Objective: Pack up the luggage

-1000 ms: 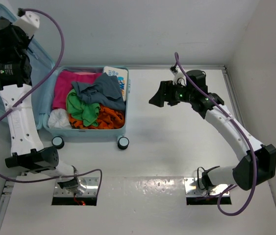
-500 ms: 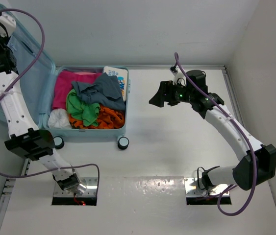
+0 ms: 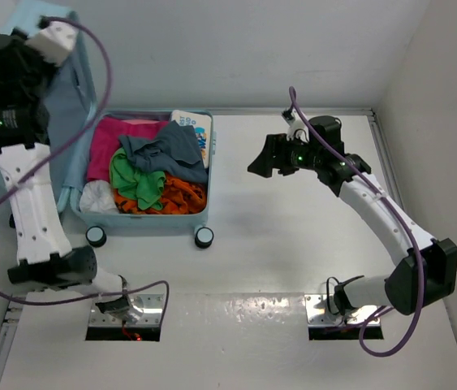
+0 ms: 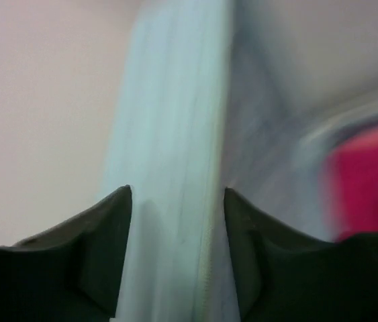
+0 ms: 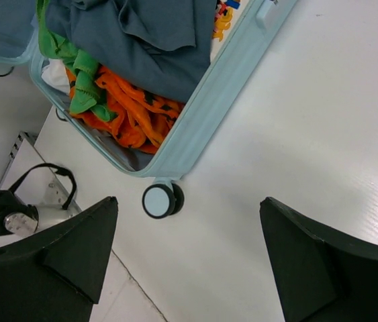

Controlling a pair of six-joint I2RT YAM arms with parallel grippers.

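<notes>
The luggage, a pale blue hard-shell case, lies open on the table at the left. It is filled with pink, grey-blue, green, orange and white clothes. Its lid stands steeply raised along the left side. My left gripper is high at the lid's top edge. In the left wrist view the ribbed lid edge fills the gap between the jaws of the left gripper. My right gripper hovers open to the right of the case, with nothing in the gap of the right gripper.
A printed flat item is tucked at the case's far right corner. Two wheels stick out at the near side. A wheel shows below the right gripper. Walls close in on the left and right.
The left arm swung left and back while its jaws opened slightly at the lid's edge. The lid now stands steeper, tipped toward the case. The right arm stayed put.
</notes>
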